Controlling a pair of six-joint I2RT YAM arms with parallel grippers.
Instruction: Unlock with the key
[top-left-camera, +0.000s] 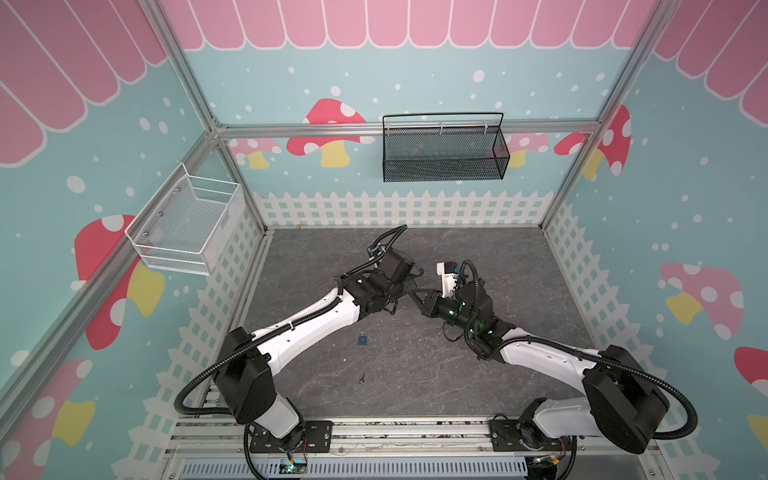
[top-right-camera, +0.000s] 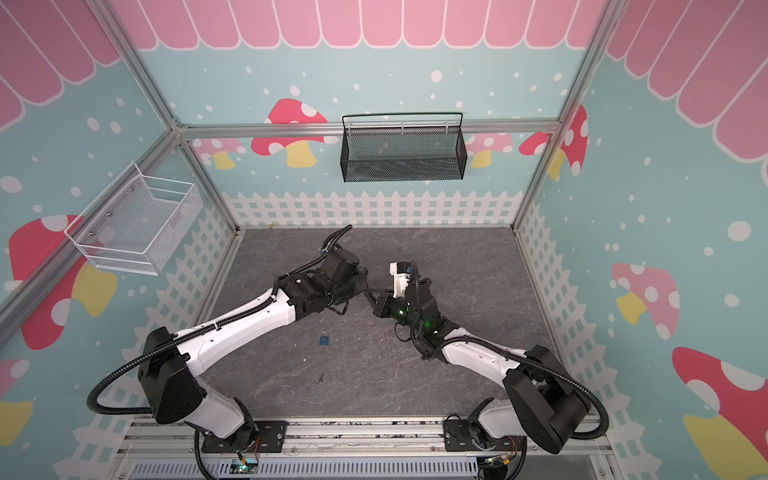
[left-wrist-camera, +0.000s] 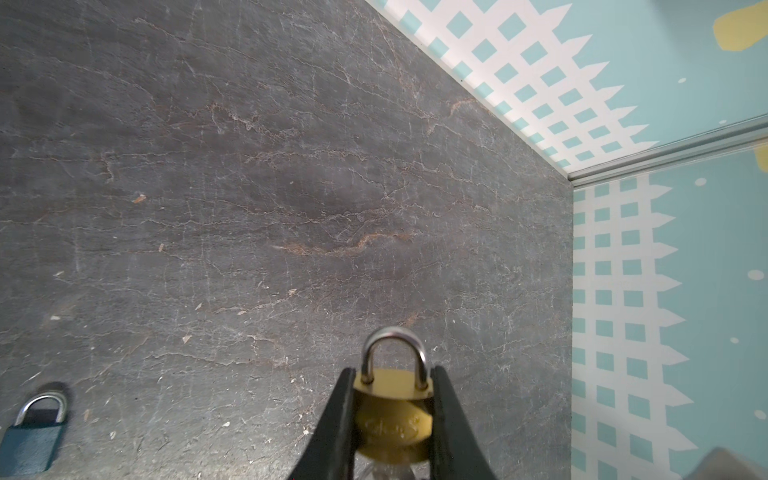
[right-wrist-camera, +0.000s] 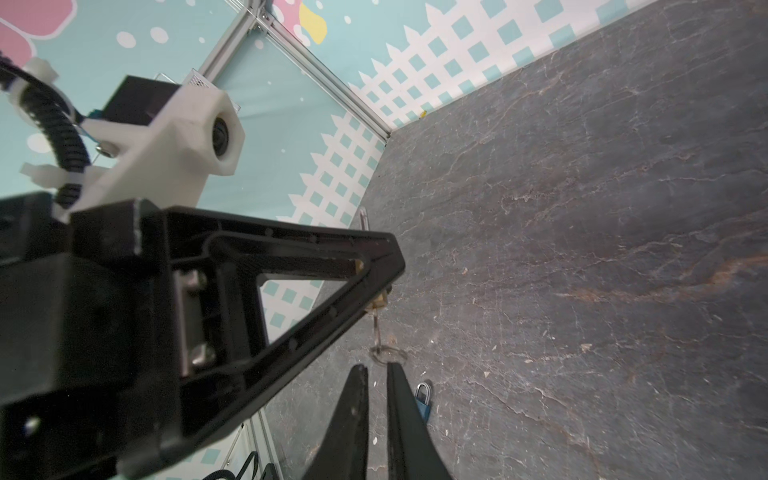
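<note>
Found the brass padlock (left-wrist-camera: 392, 415) clamped by its two narrow sides between the jaws of the left gripper (left-wrist-camera: 392, 374), held clear above the dark, veined tabletop (left-wrist-camera: 249, 166). Saw its steel shackle (left-wrist-camera: 394, 332) standing out on the wrist-camera side of those jaws, both legs seated in the body. Saw, from the right wrist, the key (right-wrist-camera: 376, 326) lodged in the opposite, keyhole end of that padlock, shaft sticking straight out past the left gripper's tip and a wire key ring (right-wrist-camera: 386, 354) looped through its far end. Found the right gripper (right-wrist-camera: 377, 368) right at that ring, jaws nearly together with only a narrow slit between, one fingertip (right-wrist-camera: 395, 368) touching the wire; could not tell a true pinch from a mere touch. Placed both grippers, in both top views, tip to tip over the middle of the tabletop, left arm reaching in from the left, right arm from the right. Noted a blue padlock (top-left-camera: 363, 340) lying flat on the tabletop nearer the arm bases, shackle shut, well apart from either gripper, and nearer the bases again a small dark object (top-left-camera: 362, 378), too small to identify.
</note>
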